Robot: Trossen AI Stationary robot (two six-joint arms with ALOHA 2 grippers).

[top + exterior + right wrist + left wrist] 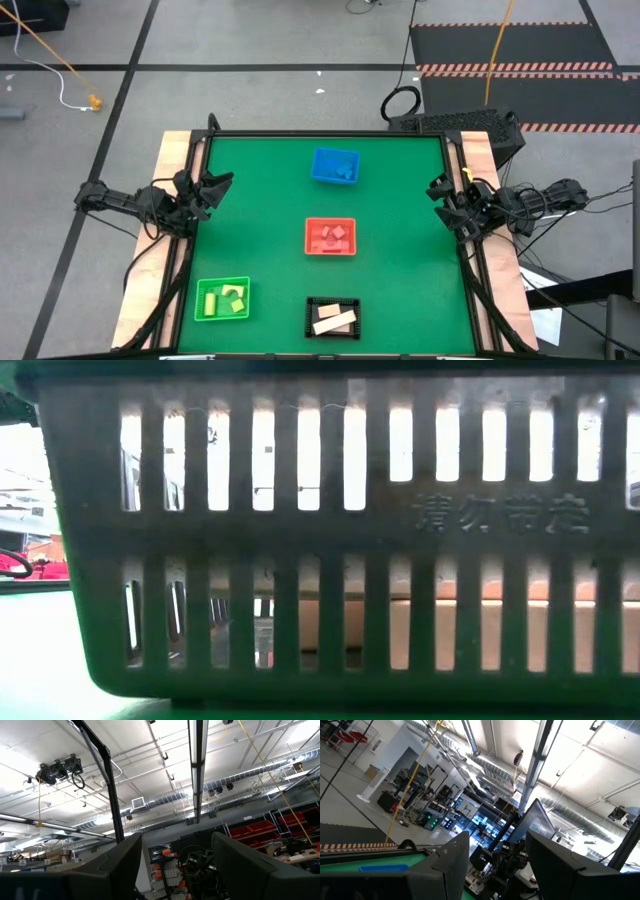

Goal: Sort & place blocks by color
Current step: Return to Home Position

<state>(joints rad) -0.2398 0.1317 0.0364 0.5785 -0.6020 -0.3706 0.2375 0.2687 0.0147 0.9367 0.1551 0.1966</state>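
Small wooden blocks (338, 233) all binned: blue plastic bin (316, 166) upper centre, red bin (309, 238) mid-frame, green bin (199, 301) lower left, black bin (310, 318) bottom. At frame sides, left arm (150, 203) and right arm (520, 203) flank green worktop (400, 280), jaws parted, empty. Risk: homing swing clips a bin.

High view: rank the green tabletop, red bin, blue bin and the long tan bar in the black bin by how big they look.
1. green tabletop
2. red bin and blue bin: look alike, so tied
3. long tan bar, inside the black bin
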